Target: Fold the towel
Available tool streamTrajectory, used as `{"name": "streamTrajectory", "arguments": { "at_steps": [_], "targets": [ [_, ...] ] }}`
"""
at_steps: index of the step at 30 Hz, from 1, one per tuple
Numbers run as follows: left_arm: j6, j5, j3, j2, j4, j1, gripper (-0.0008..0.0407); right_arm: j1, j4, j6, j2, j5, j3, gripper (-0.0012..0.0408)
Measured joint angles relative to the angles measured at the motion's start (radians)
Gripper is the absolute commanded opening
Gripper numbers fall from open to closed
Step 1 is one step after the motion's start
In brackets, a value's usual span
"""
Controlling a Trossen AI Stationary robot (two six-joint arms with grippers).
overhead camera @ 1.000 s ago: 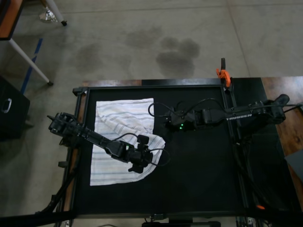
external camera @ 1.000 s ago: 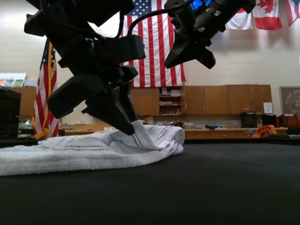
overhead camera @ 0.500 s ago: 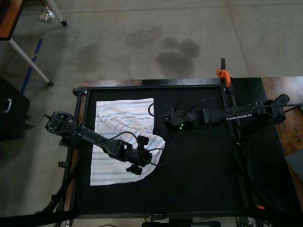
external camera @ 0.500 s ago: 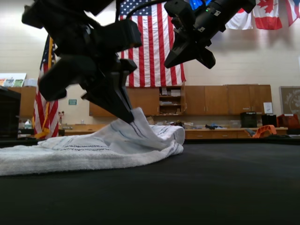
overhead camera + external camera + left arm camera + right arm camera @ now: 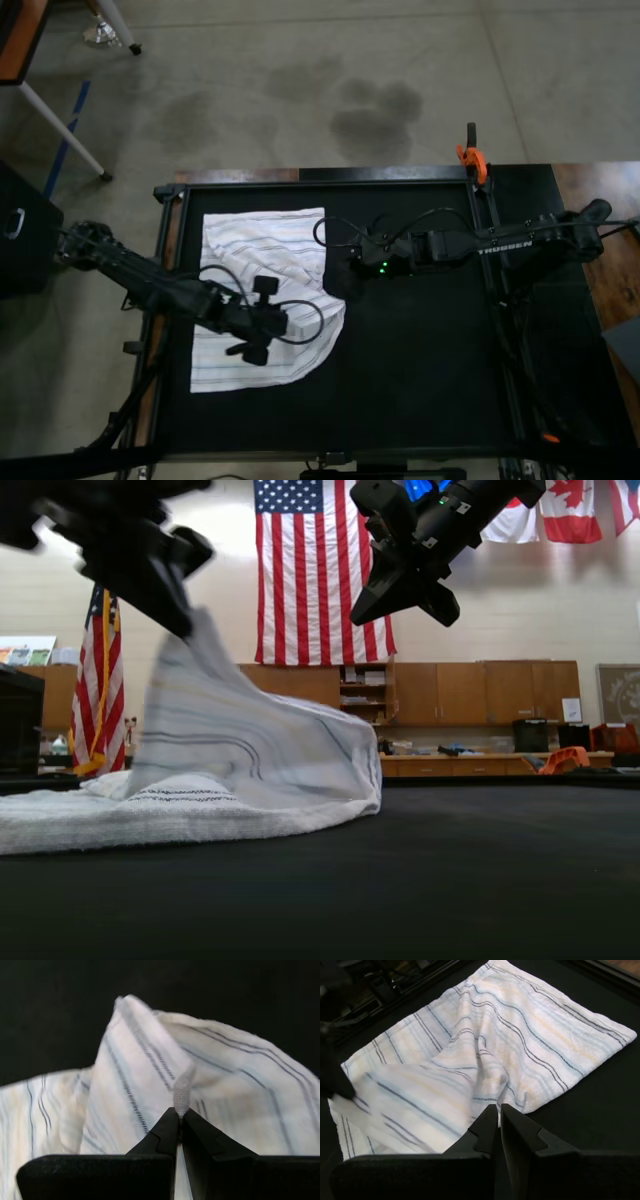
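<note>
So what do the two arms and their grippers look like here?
Both arms are black and slender, with loose black cables looping beside the wrists. The right arm carries white lettering along its link and a small green light near the wrist. The left gripper and the right gripper have matte black fingers that taper to a point.

Spread over the left part of the table (image 5: 420,400) in the top view: the towel (image 5: 260,245), near the table's left edge and reaching toward the centre. Over the towel's lower middle: the left gripper (image 5: 179,1119), closed on a pinch of fabric and holding it lifted clear of the table, high at the left in the exterior view. Right of the towel's right edge, near frame centre in the top view: the right gripper (image 5: 499,1110), raised off the table, seemingly closed on nothing, though the wrist view gives little. Fixed at the table's upper edge, upper right of centre: a clamp (image 5: 471,158).
</note>
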Motion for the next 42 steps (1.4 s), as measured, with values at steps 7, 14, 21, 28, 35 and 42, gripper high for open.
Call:
{"name": "streamTrajectory", "arguments": {
  "at_steps": [7,14,21,28,35,42],
  "targets": [
    [-0.188,0.096,0.000,-0.037,-0.214,-0.117,0.0000,0.000,0.000,0.000,0.000,0.000,0.000,0.0005],
    [-0.321,0.210,-0.047,-0.037,-0.277,-0.190,-0.0001,0.000,0.001,-0.001,0.000,0.000,0.000,0.0005],
    [-0.454,0.356,-0.129,-0.026,-0.277,-0.231,0.0000,0.000,0.001,-0.001,0.000,0.000,0.000,0.0005],
    [-0.516,0.504,-0.204,-0.026,-0.240,-0.248,0.0000,0.000,0.000,-0.003,0.000,0.000,0.000,0.0005],
    [-0.546,0.634,-0.257,-0.026,-0.170,-0.249,0.0000,0.000,0.000,-0.004,0.000,0.000,0.000,0.0005],
    [-0.546,0.656,-0.266,-0.026,-0.160,-0.285,0.0000,0.000,0.001,-0.004,0.000,0.000,0.000,0.0005]
  ]
}}
